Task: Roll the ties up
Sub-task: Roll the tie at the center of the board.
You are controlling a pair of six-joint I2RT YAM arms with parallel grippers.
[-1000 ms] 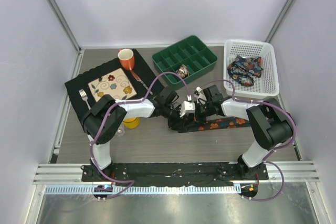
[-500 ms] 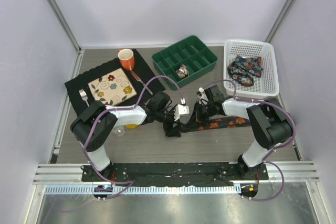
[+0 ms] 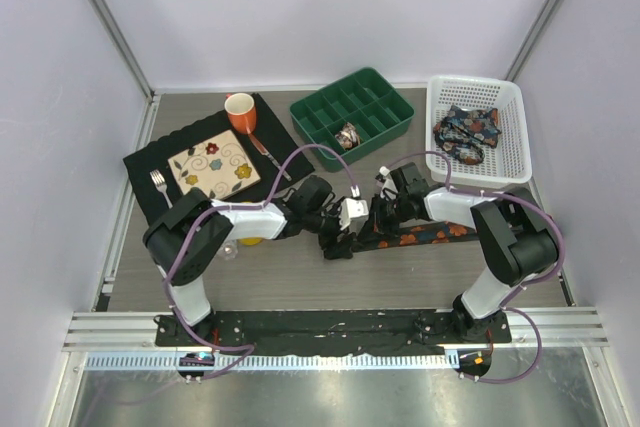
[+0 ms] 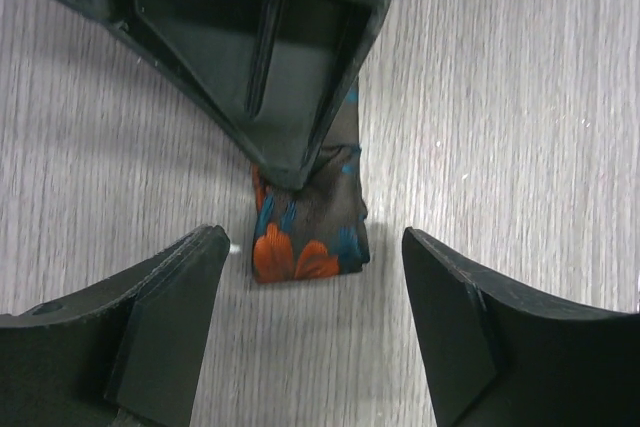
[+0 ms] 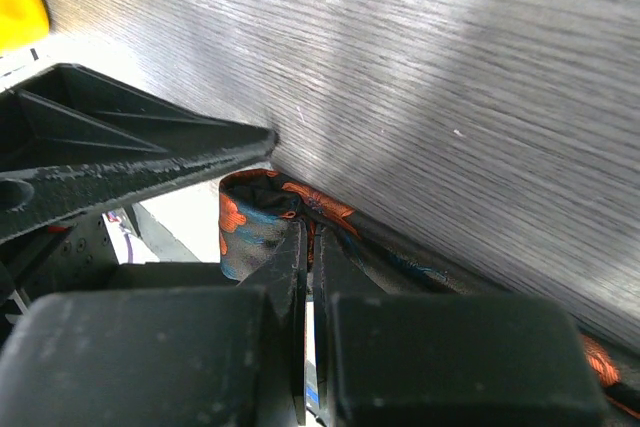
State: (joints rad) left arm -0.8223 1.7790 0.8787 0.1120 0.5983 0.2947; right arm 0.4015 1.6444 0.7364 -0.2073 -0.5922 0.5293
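The empty, wide-open left hand (image 4: 314, 252) straddles the folded end of the dark orange-flowered fabric necktie (image 4: 305, 232) on the grey tabletop (image 4: 520, 97), pinched by the right hand (image 5: 308, 247); rolling should stay tight and straight.

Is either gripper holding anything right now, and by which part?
The right gripper pinches the tie just behind its folded-over end. The left gripper is open, its fingers on either side of that end, holding nothing.
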